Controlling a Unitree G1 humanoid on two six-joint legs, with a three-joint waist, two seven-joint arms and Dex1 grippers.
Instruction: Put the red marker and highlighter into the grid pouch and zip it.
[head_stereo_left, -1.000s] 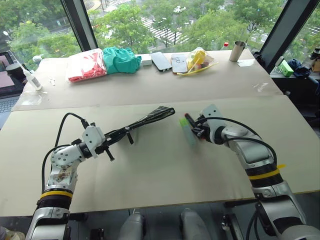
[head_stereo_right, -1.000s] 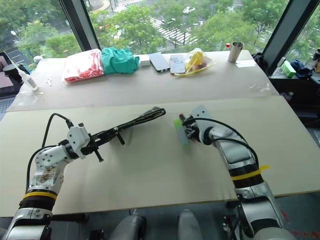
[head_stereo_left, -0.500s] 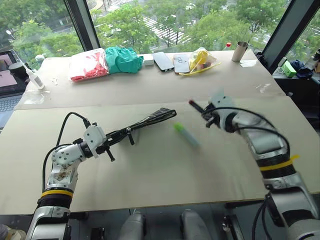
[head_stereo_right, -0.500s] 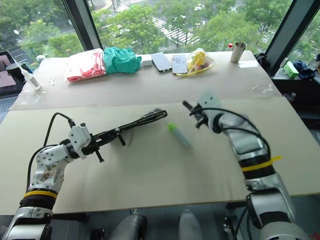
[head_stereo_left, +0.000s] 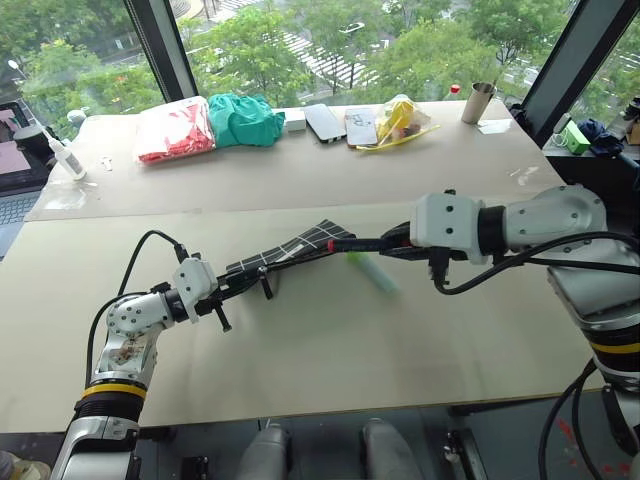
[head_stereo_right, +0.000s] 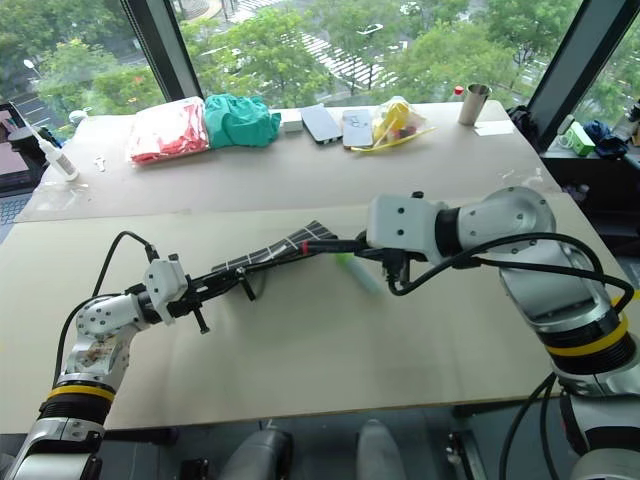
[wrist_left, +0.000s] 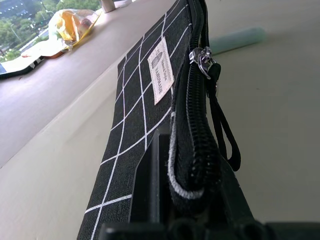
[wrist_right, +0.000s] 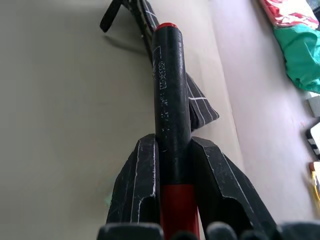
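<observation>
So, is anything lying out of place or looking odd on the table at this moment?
Only the highlighter: it lies loose on the table, not in the grid pouch. The right gripper holds the red marker; the left gripper holds the pouch. Nothing spilled or damaged.

A wide beige desk (head_stereo_left: 330, 350) in daylight – beyond the gripper tips, dark-framed windows (head_stereo_left: 172, 45) onto green trees (head_stereo_left: 250, 40); a metal cup (head_stereo_left: 476, 102) stands at the desk's far edge
</observation>
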